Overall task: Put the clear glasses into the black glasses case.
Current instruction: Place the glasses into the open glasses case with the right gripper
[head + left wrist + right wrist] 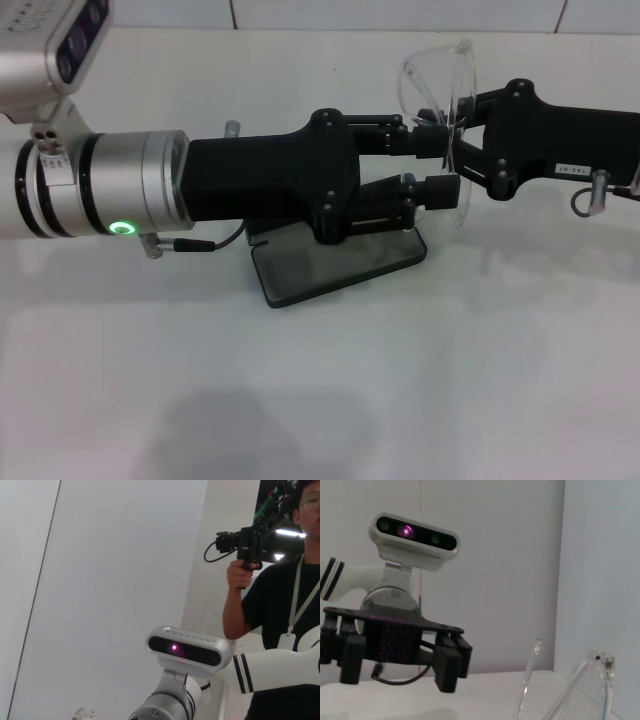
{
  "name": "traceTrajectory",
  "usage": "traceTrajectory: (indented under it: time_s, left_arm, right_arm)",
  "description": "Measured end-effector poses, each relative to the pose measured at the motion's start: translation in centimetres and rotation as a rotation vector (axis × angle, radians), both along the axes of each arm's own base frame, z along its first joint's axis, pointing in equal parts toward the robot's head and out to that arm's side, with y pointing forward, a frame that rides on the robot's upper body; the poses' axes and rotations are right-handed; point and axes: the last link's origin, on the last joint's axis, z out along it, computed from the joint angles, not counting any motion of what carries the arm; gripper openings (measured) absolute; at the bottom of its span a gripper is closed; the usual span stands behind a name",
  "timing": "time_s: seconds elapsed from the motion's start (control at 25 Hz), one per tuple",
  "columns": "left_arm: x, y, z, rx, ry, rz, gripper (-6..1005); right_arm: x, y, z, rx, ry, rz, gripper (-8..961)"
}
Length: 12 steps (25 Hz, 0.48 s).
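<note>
The clear glasses (440, 75) hang in the air above the white table, and my right gripper (462, 152), reaching in from the right, is shut on their lens. In the right wrist view their clear arms (529, 680) stick up close to the camera. My left gripper (435, 162) comes in from the left but higher than the right one. It is open, and its fingertips (440, 190) almost touch the lens. It faces the camera in the right wrist view (400, 672), with nothing between the fingers. The black glasses case (340, 265) lies flat on the table under the left gripper, which partly covers it.
The white table (320, 400) reaches a pale wall at the back. In the left wrist view a person (280, 595) with a hand-held camera stands beyond the right arm's wrist camera (189, 650).
</note>
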Motion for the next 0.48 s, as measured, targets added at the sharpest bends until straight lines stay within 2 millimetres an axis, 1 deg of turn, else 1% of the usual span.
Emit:
traceTrajectory:
  time_s: [0.28,0.48]
  left_arm:
    - [0.1,0.0,0.0,0.002,0.002,-0.005,662]
    - [0.0,0.1,0.1,0.004,0.002,-0.003,665]
  right_arm:
    - [-0.6,-0.6,-1.0,-0.053,-0.004,0.031,123]
    - [-0.9,-1.4,-1.1,-0.093,0.009,0.064,123]
